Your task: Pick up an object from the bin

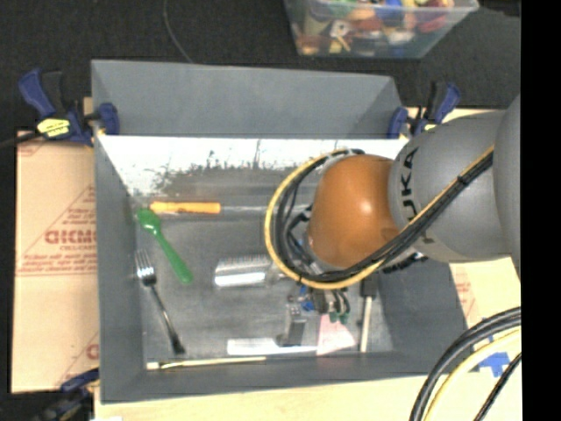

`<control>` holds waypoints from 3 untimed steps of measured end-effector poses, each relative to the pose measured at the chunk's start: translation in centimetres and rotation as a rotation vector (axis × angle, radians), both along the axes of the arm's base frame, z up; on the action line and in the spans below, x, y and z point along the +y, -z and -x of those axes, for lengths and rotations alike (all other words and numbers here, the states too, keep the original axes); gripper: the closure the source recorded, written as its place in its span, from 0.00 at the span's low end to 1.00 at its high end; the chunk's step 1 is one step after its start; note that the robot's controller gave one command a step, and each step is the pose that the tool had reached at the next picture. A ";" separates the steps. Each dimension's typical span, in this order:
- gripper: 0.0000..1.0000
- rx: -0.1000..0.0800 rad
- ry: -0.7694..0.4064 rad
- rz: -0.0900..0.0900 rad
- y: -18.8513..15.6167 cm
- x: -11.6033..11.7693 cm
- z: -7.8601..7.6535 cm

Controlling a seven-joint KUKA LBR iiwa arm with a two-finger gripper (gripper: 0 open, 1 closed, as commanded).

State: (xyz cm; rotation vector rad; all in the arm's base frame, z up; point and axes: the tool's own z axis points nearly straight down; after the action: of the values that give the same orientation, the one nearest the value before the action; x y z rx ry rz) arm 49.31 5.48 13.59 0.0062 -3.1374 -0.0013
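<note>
A grey metal bin is seen from above, and a grey robot arm with a rounded orange cover is reached into it from the view's right. Beneath that cover the pincer is lowered close to the bin floor; whether it is open or closed cannot be told. Well apart from the pincer, toward the view's left, a black-handled metal fork, a green plastic spoon and an orange-handled metal tool are laid. Nearer, up and to its left, a silvery cylinder is seen. A flat white strip lies just below the pincer, to its left. A small pink flat piece is found just beside the pincer on its right.
</note>
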 end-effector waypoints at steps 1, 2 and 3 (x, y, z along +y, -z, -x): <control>0.00 -0.006 0.003 -0.001 -0.2 0.0 -0.2; 0.00 -0.014 -0.080 -0.001 6.4 0.2 -7.6; 0.00 -0.014 -0.195 0.000 3.3 0.5 -8.0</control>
State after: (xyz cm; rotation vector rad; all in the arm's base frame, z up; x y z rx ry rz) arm 57.30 5.98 10.33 0.3129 -3.1359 -0.0002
